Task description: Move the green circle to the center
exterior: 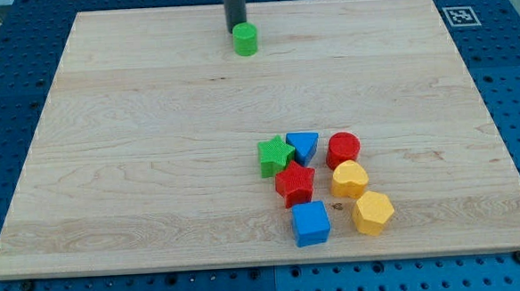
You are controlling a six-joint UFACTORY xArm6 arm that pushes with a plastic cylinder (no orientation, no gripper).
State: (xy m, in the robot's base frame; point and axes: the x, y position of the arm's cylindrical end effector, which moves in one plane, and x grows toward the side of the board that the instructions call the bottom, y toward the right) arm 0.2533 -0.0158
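The green circle [245, 39] is a small green cylinder near the view's top, a little left of the board's middle line. My tip [235, 31] is the lower end of the dark rod that comes down from the view's top edge. It stands just behind and slightly left of the green circle, touching it or almost touching it. The rest of the blocks lie far below, toward the view's bottom right of centre.
A cluster sits at lower centre-right: green star [276, 155], blue triangle [304, 146], red circle [342, 148], red star [295, 183], two yellow blocks [349, 178] [372, 213], blue cube [310, 223]. The wooden board [135, 152] lies on a blue pegboard, with a marker tag [461, 15] at the top right.
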